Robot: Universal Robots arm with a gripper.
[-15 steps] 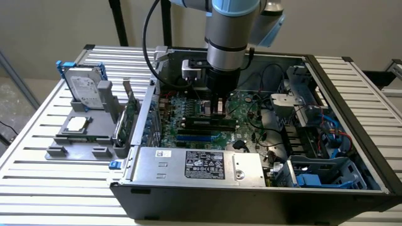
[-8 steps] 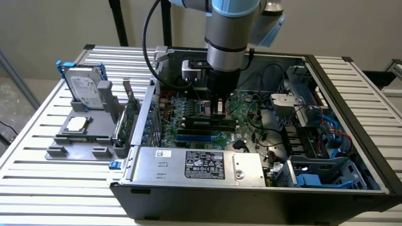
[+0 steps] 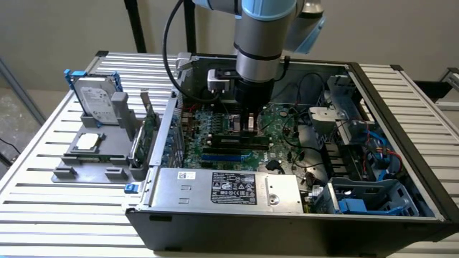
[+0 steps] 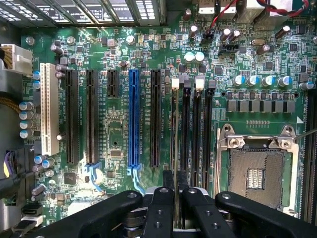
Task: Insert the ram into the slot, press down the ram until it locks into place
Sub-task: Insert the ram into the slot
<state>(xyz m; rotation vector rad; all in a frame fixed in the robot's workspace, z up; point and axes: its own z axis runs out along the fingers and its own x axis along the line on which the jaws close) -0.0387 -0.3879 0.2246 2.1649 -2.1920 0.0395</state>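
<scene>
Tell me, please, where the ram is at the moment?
In the wrist view the ram stands edge-on in the gripper, along the black slot farthest from the CPU socket.

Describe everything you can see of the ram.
The ram appears edge-on in the wrist view as a long, very thin strip that looks like greenish circuit board. Its chips are hidden from this angle. It stands upright on its long edge, lined up along the slot at the outer side of the memory bank. The claw grips it, one finger against each face. Whether it is fully seated cannot be told.
</scene>
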